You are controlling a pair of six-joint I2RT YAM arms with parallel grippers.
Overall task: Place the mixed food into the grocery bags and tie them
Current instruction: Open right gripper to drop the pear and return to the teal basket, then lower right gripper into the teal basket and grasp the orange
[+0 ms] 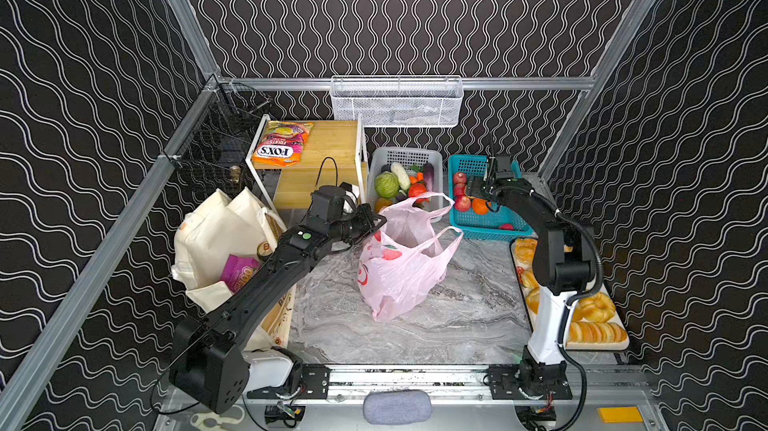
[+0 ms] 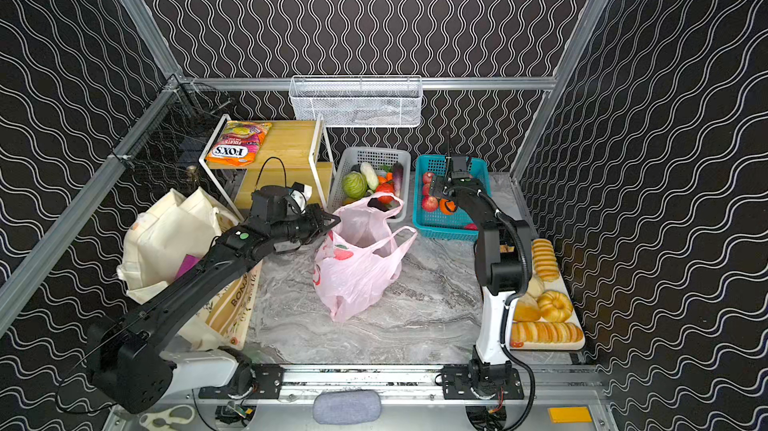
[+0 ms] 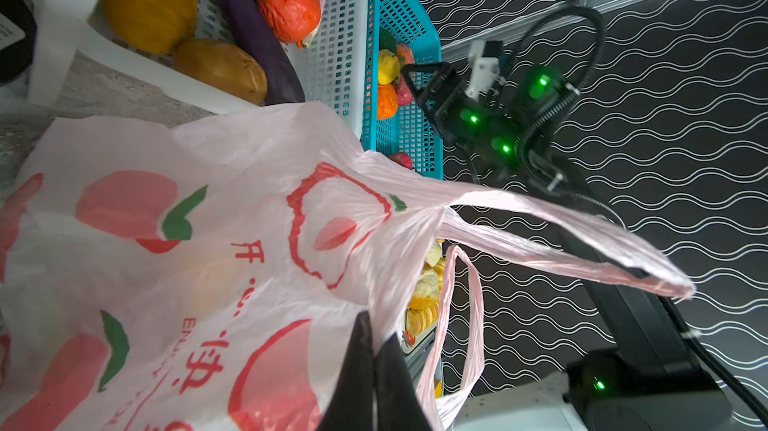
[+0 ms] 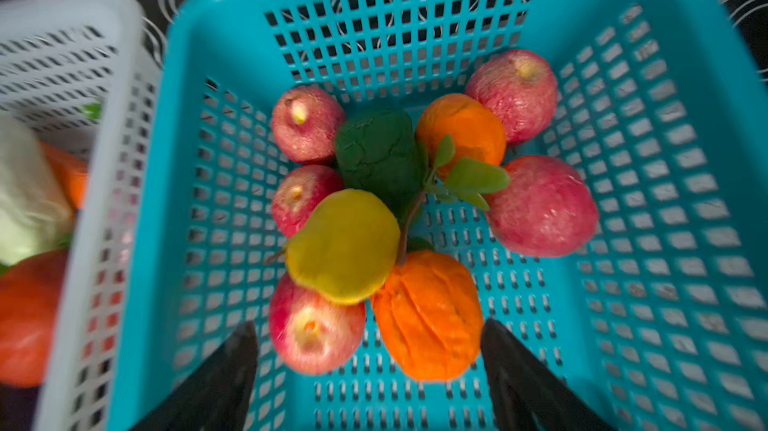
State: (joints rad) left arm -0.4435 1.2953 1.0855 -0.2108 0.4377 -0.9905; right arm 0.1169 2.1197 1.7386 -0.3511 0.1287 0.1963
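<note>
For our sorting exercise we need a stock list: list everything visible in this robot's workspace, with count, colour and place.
pink plastic bag: one, translucent pink, red fruit print, mid-table
canvas tote: one, cream, table's left
purple packet: one visible, in the tote
FOX'S packet: one, orange, on wooden shelf
white basket: one, white, back, holding vegetables
teal basket: one, teal, beside white basket
apples: five, red, in teal basket
oranges: two, orange, teal basket
yellow fruit: one, yellow, teal basket
bread board: one, pale, table's right
mesh basket: one, white, back wall
left end effector: one, black, shut on pink plastic bag's rim
right end effector: one, black, open above teal basket
</note>
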